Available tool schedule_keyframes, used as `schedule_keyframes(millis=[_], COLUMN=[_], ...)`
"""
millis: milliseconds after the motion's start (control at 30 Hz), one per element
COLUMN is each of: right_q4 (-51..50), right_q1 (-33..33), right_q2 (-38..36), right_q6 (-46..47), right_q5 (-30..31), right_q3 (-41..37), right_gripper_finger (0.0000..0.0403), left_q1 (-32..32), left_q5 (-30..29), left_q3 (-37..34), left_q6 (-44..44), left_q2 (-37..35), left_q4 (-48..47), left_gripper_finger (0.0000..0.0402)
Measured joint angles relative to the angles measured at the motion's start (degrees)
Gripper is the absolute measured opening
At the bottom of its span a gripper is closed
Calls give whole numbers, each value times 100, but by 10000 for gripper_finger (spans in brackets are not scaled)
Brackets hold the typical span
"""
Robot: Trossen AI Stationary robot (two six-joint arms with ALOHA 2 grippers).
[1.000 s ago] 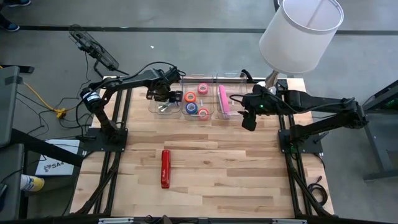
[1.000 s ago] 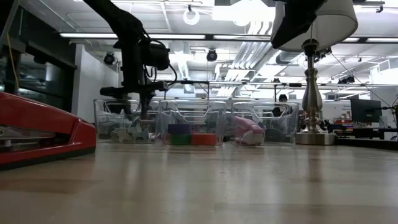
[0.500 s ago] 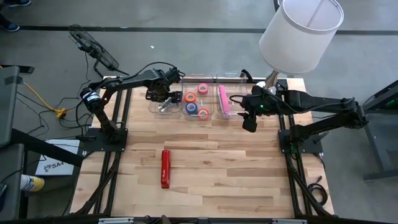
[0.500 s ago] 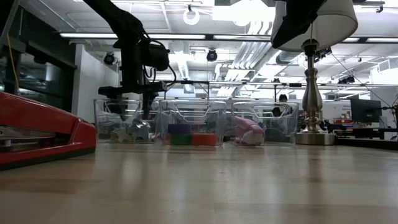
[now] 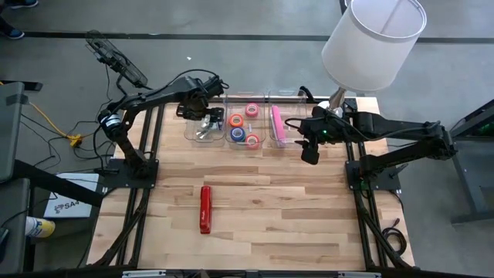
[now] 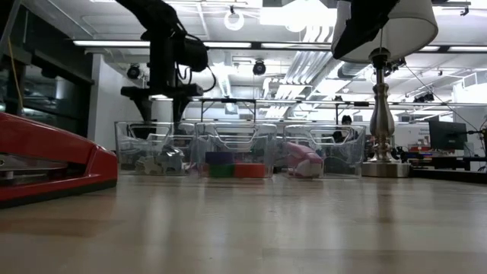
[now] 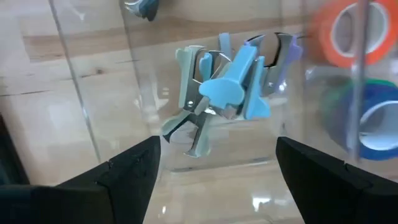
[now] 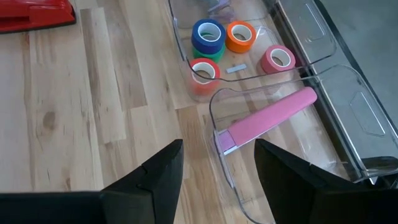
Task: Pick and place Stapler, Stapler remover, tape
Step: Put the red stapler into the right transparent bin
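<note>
High view: we count the staple removers (image 5: 204, 131), tape rolls (image 5: 244, 123) and pink stapler (image 5: 276, 123) binned; the red stapler (image 5: 205, 208) remains on the table (image 5: 309, 216). Left gripper (image 5: 194, 110) apart, empty; right gripper (image 5: 309, 153) apart, empty.

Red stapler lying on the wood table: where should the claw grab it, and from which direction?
Grip the long red stapler across its narrow body near mid-length, coming straight down from above. It lies flat and alone on the bare wooden table, its long axis running front to back, so the claw's fingers should close on its two long sides. Neither claw is near it yet.
</note>
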Motion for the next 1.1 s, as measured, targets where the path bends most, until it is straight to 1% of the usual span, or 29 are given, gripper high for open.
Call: schedule_keyframes(millis=[100,267,467,700,900,1100], right_q4=[0,-59,-83,-96,-95,-94], right_q1=[0,2,0,2,2,2], right_q2=[0,0,0,0,0,0], right_q6=[6,108,262,326,363,367], right_q5=[-54,-146,-4,0,1,0], right_q3=[0,0,0,0,0,0], right_gripper_finger=[188,188,188,188,188,188], left_q1=[-7,-196,-567,-1223,-1927,-2717], left_q5=[7,-39,-7,72,370,448], left_q3=[272,648,822,827,827,827], left_q6=[24,62,2,-420,-913,-1661], left_q2=[0,-6,-52,-96,-96,-96], left_q4=[-426,-1086,-1390,-1773,-1803,-1832], left_gripper_finger=[315,315,315,315,315,315])
